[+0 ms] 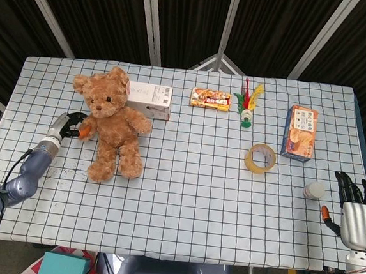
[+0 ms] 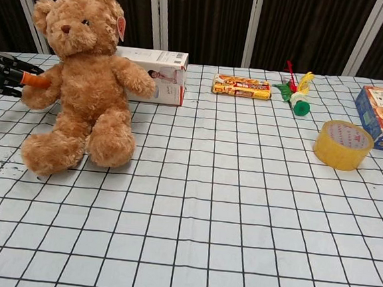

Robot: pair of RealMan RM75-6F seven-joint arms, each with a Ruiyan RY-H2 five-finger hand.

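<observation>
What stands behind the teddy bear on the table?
Behind the teddy bear stands a white box showing a barcode in the head view. The bear's head and arm cover the box's left end, so that part cannot be seen.

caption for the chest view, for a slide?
Left hand grips the seated teddy bear by one arm, white box behind it on the checked table.
</observation>
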